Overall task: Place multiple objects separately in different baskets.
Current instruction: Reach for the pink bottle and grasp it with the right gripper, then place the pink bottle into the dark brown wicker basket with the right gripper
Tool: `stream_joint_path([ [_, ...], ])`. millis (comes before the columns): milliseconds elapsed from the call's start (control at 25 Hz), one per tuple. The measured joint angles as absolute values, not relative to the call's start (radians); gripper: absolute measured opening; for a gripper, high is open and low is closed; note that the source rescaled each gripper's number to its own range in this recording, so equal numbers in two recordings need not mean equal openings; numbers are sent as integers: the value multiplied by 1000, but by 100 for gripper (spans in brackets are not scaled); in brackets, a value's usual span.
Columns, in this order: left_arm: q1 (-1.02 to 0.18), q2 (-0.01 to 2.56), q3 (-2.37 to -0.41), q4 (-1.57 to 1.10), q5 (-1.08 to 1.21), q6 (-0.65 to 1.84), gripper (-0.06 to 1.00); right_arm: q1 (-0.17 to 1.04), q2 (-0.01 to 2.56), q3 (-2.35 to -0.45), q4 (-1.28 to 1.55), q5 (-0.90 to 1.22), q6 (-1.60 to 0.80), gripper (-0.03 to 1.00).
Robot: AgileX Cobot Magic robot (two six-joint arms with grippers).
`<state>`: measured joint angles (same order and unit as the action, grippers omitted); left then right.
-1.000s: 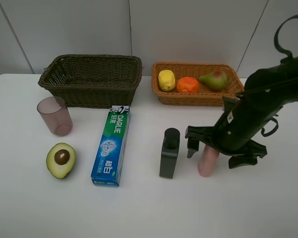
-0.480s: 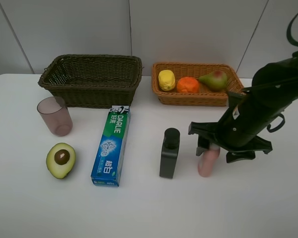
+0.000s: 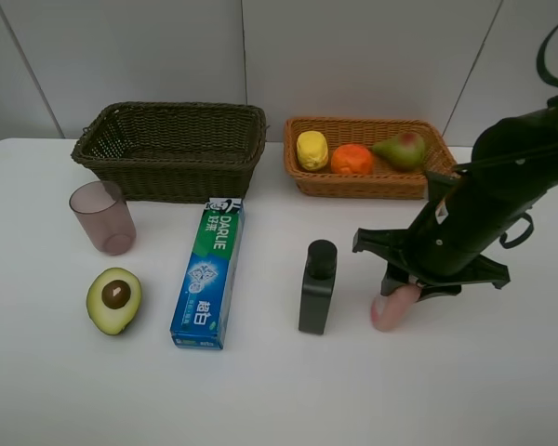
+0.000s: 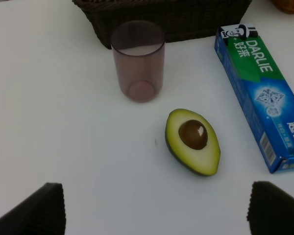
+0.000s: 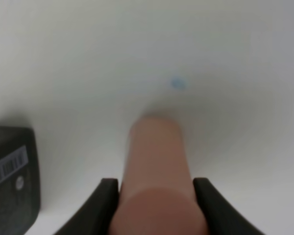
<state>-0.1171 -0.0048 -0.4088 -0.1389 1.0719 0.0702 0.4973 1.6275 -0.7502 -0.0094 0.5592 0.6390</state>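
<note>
Right hand (image 3: 405,279), open second ago, now clamped on pink bottle (image 3: 393,308); bottle tilted, low over bench (image 3: 279,400) beside black bottle (image 3: 317,288). We judge lift toward dark basket (image 3: 172,149) next. Left hand (image 4: 157,210) open.

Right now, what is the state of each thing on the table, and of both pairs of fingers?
pink bottle, tilted, clamped between the right fingers
right fingers, shut on the pink bottle
left fingers, open, holding nothing
black bottle, upright, capped
toothpaste box, lying flat
halved avocado, cut face up
cup, upright, empty
dark basket, empty
light basket, holds lemon, orange, pear
</note>
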Motion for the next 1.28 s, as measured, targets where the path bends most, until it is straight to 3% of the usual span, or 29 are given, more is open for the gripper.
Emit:
stream_joint_path([
  [640, -117, -5, -409, -139, 1072, 70, 98, 497, 1603, -779, -27, 617, 639, 1],
  [1000, -117, -5, -409, -139, 1072, 70, 98, 497, 1577, -982, -102, 791, 589, 1],
  [1280, -117, -5, -409, -139, 1072, 70, 98, 497, 1577, -1104, -107, 749, 452, 1],
])
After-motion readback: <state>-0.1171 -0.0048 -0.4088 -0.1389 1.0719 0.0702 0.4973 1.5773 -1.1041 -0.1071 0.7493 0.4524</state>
